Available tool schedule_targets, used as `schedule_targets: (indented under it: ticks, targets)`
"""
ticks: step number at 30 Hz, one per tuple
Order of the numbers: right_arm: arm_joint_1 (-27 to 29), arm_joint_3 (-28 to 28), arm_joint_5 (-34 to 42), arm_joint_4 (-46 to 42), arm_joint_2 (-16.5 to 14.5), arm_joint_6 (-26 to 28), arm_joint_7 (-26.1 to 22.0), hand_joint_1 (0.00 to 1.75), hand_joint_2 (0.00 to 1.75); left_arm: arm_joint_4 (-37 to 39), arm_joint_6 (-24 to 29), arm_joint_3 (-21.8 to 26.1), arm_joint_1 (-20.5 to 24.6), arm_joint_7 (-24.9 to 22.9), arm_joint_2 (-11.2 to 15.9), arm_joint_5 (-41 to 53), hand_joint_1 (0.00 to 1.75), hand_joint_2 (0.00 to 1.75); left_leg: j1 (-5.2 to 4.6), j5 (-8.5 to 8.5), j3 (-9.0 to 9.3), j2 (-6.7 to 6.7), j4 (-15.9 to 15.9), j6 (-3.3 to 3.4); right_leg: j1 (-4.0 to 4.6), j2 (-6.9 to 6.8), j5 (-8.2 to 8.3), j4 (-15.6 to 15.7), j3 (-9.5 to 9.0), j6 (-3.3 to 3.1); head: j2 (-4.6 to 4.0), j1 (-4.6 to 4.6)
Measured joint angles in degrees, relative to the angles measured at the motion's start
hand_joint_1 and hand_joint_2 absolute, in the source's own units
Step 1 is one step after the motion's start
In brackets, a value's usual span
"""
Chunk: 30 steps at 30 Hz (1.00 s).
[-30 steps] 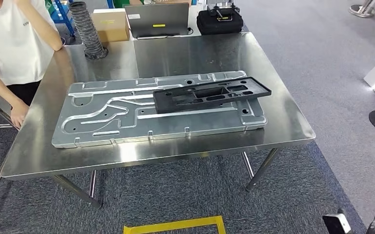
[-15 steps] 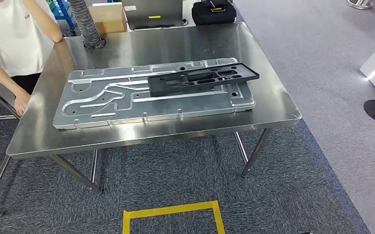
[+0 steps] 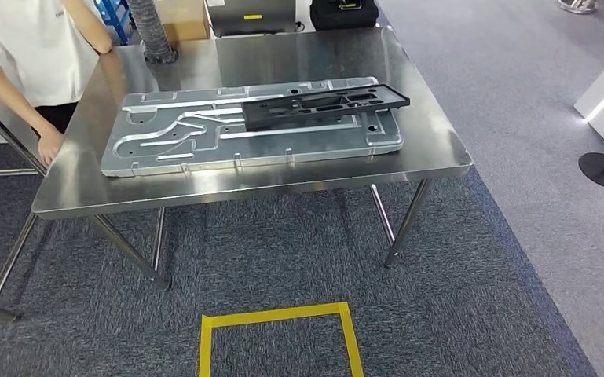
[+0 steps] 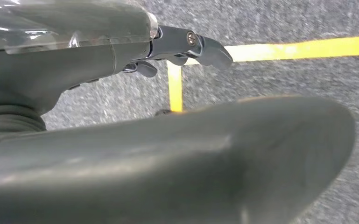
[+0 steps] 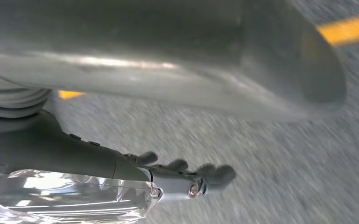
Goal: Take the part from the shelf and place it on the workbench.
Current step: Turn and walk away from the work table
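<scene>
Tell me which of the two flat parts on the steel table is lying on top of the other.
The black frame. It lies across the far right portion of the larger silver plate, which rests directly on the table.

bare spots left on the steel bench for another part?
Free: the front strip of the stainless steel workbench before the large silver machined plate, the right margin beside it, and the far band behind it. Crowded: the middle, where the black slotted frame lies on the plate. A person's hand rests at the left edge.
</scene>
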State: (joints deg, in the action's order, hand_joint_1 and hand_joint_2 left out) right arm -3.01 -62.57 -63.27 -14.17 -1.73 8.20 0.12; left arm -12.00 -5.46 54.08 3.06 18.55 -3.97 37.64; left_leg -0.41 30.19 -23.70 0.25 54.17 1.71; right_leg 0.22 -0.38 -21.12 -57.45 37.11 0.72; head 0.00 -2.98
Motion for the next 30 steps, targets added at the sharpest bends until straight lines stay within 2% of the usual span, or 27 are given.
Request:
schedule_targets:
  ticks: [1,2,3,4,5,6,7,8,9,10,11,12,14,15,16,17,19,20,21,22,23,24,25,26,27,28,30]
  targets:
    - [0.0,0.0,-0.5,0.3,-0.3,-1.2,1.0,0.00,0.00,0.0,-0.1,-0.1,0.0,-0.2,-0.1,0.3,0.00,0.00,0.16,-0.86,-0.68,0.13,-0.2,0.30,-0.10,0.13,-2.12,-1.5,0.49,0.31,0.00,0.01]
    - [0.0,0.0,-0.8,0.6,-0.6,-2.0,1.5,0.00,0.00,0.0,-0.1,-0.2,0.0,-0.4,-0.1,0.5,0.00,0.00,0.29,-1.67,-1.51,0.26,-0.2,0.51,-0.34,0.24,-5.35,-4.1,1.15,0.59,-0.01,0.01]
    - [-0.1,0.0,-0.8,0.8,-0.9,-2.5,1.7,0.00,0.00,0.0,-0.2,-0.3,0.0,-0.5,-0.1,0.7,0.00,0.00,0.32,-2.39,-2.42,0.27,-0.1,0.64,-0.55,0.25,-8.80,-7.5,1.80,0.91,-0.01,0.01]
    - [-0.2,0.0,-0.7,0.9,-1.2,-2.9,1.6,0.00,0.00,0.0,-0.2,-0.3,0.0,-0.7,-0.1,0.9,0.00,0.00,0.32,-3.12,-3.41,0.32,0.0,0.60,-0.81,0.25,-11.32,-11.2,2.24,1.23,-0.02,0.01]
    - [-0.3,0.0,-0.4,1.1,-1.6,-3.3,1.5,0.00,0.00,0.0,-0.3,-0.3,0.0,-0.8,-0.2,1.0,0.00,0.00,0.35,-3.81,-4.51,0.38,0.2,0.46,-1.05,0.25,-12.16,-14.1,2.26,1.55,-0.02,0.01]
    - [-0.4,-0.2,0.1,1.2,-1.8,-3.8,1.3,0.00,0.00,0.0,-0.4,-0.4,0.0,-1.0,-0.3,1.2,0.00,0.00,0.42,-4.43,-5.70,0.43,0.6,0.27,-1.30,0.25,-11.44,-15.6,1.65,1.82,-0.01,0.01]
    - [-0.6,-0.3,0.6,1.3,-2.1,-4.4,1.0,0.00,0.00,0.0,-0.5,-0.4,0.0,-1.2,-0.3,1.3,0.00,0.00,0.51,-5.00,-6.94,0.47,1.1,0.05,-1.54,0.25,-9.73,-15.4,0.26,2.04,-0.01,0.01]
    - [-0.7,-0.6,1.3,1.4,-2.3,-5.1,0.5,0.00,0.00,0.0,-0.6,-0.4,0.0,-1.3,-0.3,1.4,0.00,0.00,0.60,-5.51,-8.15,0.47,1.7,-0.22,-1.79,0.26,-8.06,-13.2,-2.11,2.19,0.00,0.01]
    - [-0.9,-0.9,2.1,1.5,-2.5,-5.7,-0.1,0.00,0.00,0.0,-0.7,-0.4,0.1,-1.4,-0.4,1.5,0.00,0.00,0.64,-5.92,-9.23,0.46,2.4,-0.51,-1.95,0.29,-7.62,-9.5,-5.31,2.23,0.00,0.01]
    - [-1.2,-1.2,2.8,1.6,-2.6,-6.3,-0.7,0.00,0.00,0.0,-0.7,-0.4,0.1,-1.5,-0.4,1.5,0.00,0.00,0.65,-6.29,-10.10,0.44,3.0,-0.85,-1.94,0.35,-8.20,-5.1,-8.50,2.12,0.00,0.00]
    - [-1.4,-1.5,3.3,1.6,-2.7,-6.8,-1.3,0.00,0.00,0.0,-0.8,-0.4,0.1,-1.5,-0.4,1.5,0.00,0.00,0.65,-6.72,-10.73,0.44,3.5,-1.26,-1.83,0.38,-9.20,-1.6,-10.81,1.85,0.00,-0.01]
    - [-1.6,-1.8,3.6,1.7,-2.8,-7.1,-1.7,0.00,0.00,0.0,-0.9,-0.4,0.1,-1.5,-0.5,1.5,0.00,0.00,0.68,-7.19,-11.12,0.45,3.7,-1.68,-1.60,0.40,-10.14,0.7,-12.03,1.46,0.00,-0.01]
    - [-1.7,-2.2,3.6,1.8,-3.0,-7.5,-2.0,0.00,0.00,0.0,-0.9,-0.4,0.1,-1.6,-0.5,1.6,0.00,0.00,0.91,-8.04,-11.55,0.46,3.7,-2.53,-1.30,0.25,-9.82,1.5,-11.58,0.38,-0.01,0.00]
    - [-1.7,-2.4,3.5,1.8,-3.0,-7.6,-2.1,0.00,0.00,0.1,-0.9,-0.4,0.0,-1.6,-0.5,1.6,0.00,0.00,1.04,-7.43,-11.96,0.41,4.0,-2.82,-1.26,0.10,-9.20,1.5,-11.00,-0.20,-0.01,0.01]
    - [-1.7,-2.5,3.5,1.9,-3.0,-7.6,-2.1,0.00,0.00,0.1,-0.9,-0.4,-0.1,-1.6,-0.6,1.7,0.00,0.00,1.15,-5.62,-12.60,0.37,5.3,-3.02,-1.26,-0.05,-8.46,1.6,-10.30,-0.76,-0.01,0.00]
    - [-1.7,-2.7,3.5,1.9,-3.1,-7.6,-2.1,0.00,0.00,0.1,-0.9,-0.4,-0.2,-1.7,-0.6,1.8,0.00,0.00,1.26,-2.77,-13.47,0.33,7.7,-3.14,-1.24,-0.20,-7.67,1.7,-9.41,-1.21,-0.01,0.00]
    - [-1.6,-2.9,3.6,1.9,-3.1,-7.5,-2.0,0.00,0.00,0.1,-1.0,-0.4,-0.2,-1.8,-0.8,2.0,0.00,0.00,1.31,3.15,-15.18,0.31,14.7,-3.23,-0.87,-0.28,-6.18,1.6,-7.49,-1.65,-0.01,-0.01]
    - [-1.6,-3.0,3.6,1.9,-3.1,-7.3,-1.9,0.00,0.00,0.1,-1.1,-0.4,-0.2,-1.8,-0.8,2.1,0.00,0.00,1.33,4.44,-15.49,0.31,17.9,-3.25,-0.66,-0.29,-5.43,1.5,-6.46,-1.73,-0.01,0.00]
    - [-1.6,-3.2,3.6,1.9,-3.1,-7.2,-1.8,0.00,0.00,0.1,-1.2,-0.4,-0.2,-1.8,-0.8,2.2,0.00,0.00,1.29,4.18,-15.11,0.30,19.8,-3.19,-0.48,-0.29,-4.70,1.4,-5.40,-1.74,-0.01,0.00]
    - [-1.6,-3.2,3.6,1.9,-3.1,-7.2,-1.7,0.00,0.00,0.1,-1.3,-0.4,-0.2,-1.8,-0.9,2.3,0.00,0.00,1.22,2.76,-13.81,0.29,19.9,-3.07,-0.35,-0.29,-4.01,1.2,-4.33,-1.71,-0.01,-0.01]
    - [-1.6,-3.3,3.6,1.9,-3.1,-7.1,-1.7,0.00,0.00,0.1,-1.4,-0.4,-0.1,-1.8,-0.9,2.4,0.00,0.00,1.13,0.95,-11.50,0.29,18.0,-2.85,-0.28,-0.28,-3.39,0.9,-3.28,-1.61,-0.01,-0.01]
    - [-1.6,-3.3,3.6,1.9,-3.1,-7.1,-1.6,0.00,0.00,0.1,-1.5,-0.4,0.0,-1.8,-0.9,2.5,0.00,0.00,1.00,-0.21,-8.28,0.28,14.4,-2.53,-0.25,-0.28,-2.84,0.5,-2.42,-1.47,-0.01,-0.01]
    - [-1.6,-3.4,3.6,1.9,-3.1,-7.1,-1.6,0.00,0.00,0.1,-1.6,-0.4,0.1,-1.7,-0.9,2.5,0.00,0.00,0.81,-0.28,-4.77,0.28,9.7,-2.20,-0.19,-0.28,-2.34,0.2,-1.75,-1.26,-0.01,-0.01]
    - [-1.6,-3.4,3.6,1.9,-3.1,-7.2,-1.6,0.00,0.00,0.1,-1.6,-0.4,0.3,-1.7,-0.9,2.5,0.00,0.00,0.65,0.45,-2.00,0.28,5.5,-1.83,-0.13,-0.33,-1.84,0.0,-1.29,-1.00,-0.01,-0.01]
    - [-1.6,-3.5,3.6,1.9,-3.1,-7.2,-1.7,0.00,0.00,0.1,-1.7,-0.4,0.5,-1.6,-0.9,2.6,0.00,0.00,0.46,1.34,-0.31,0.28,2.6,-1.45,-0.10,-0.39,-1.28,-0.1,-1.03,-0.69,-0.01,0.00]
    - [-1.6,-3.6,3.6,1.9,-3.1,-7.3,-1.8,0.00,0.00,0.1,-1.7,-0.4,0.5,-1.6,-0.9,2.6,0.00,0.00,0.28,1.77,0.29,0.29,1.0,-1.08,-0.11,-0.46,-0.67,0.0,-0.89,-0.34,-0.01,0.00]
    - [-1.5,-3.7,3.5,1.9,-3.1,-7.4,-2.1,0.00,0.00,0.1,-1.8,-0.4,0.4,-1.5,-0.9,2.5,0.00,0.00,0.37,0.77,-0.47,0.41,0.7,-0.27,-0.28,-0.38,-0.34,0.0,-0.52,0.36,-0.01,0.01]
